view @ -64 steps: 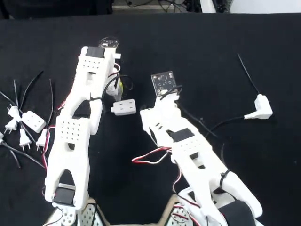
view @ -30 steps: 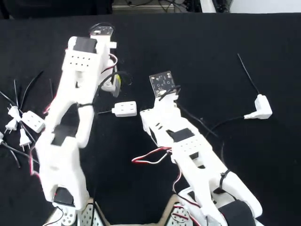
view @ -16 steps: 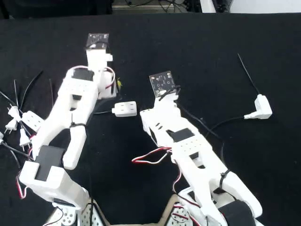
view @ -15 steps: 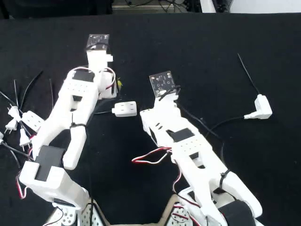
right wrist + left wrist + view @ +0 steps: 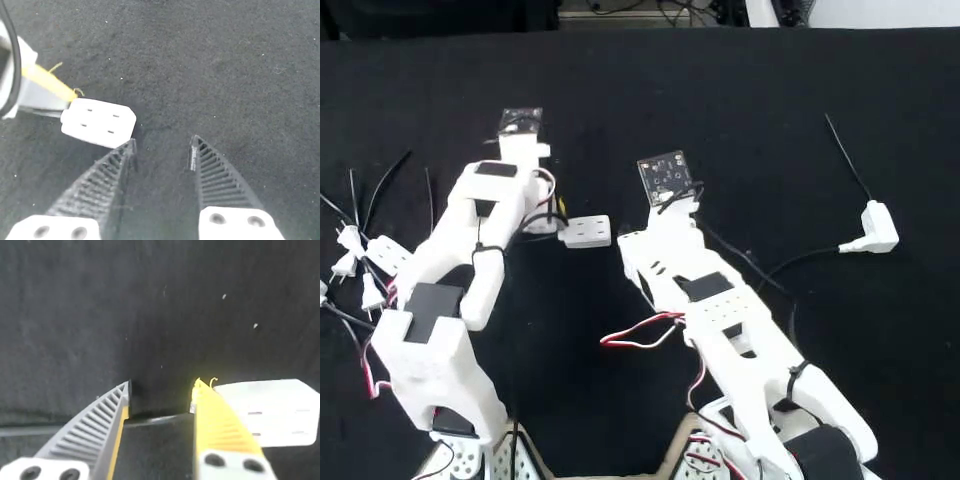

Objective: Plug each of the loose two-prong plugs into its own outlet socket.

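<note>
White outlet socket (image 5: 585,231) lying flat on the black table cloth (image 5: 750,110), with both grippers beside it.

The left gripper (image 5: 160,387) stands spread and empty, its yellow finger (image 5: 220,420) just beside the socket's edge. The right gripper (image 5: 162,145) is parted too, holding nothing, near the socket's other side. Loose two-prong plugs (image 5: 370,290) lie bunched together at the table's left edge, and another socket with a plug (image 5: 875,228) already in it lies far to the right.

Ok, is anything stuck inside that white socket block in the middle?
No. The outlet block shows four bare slots on top, with no plug in them. The left gripper stands open at one end and doesn't cover it.
</note>
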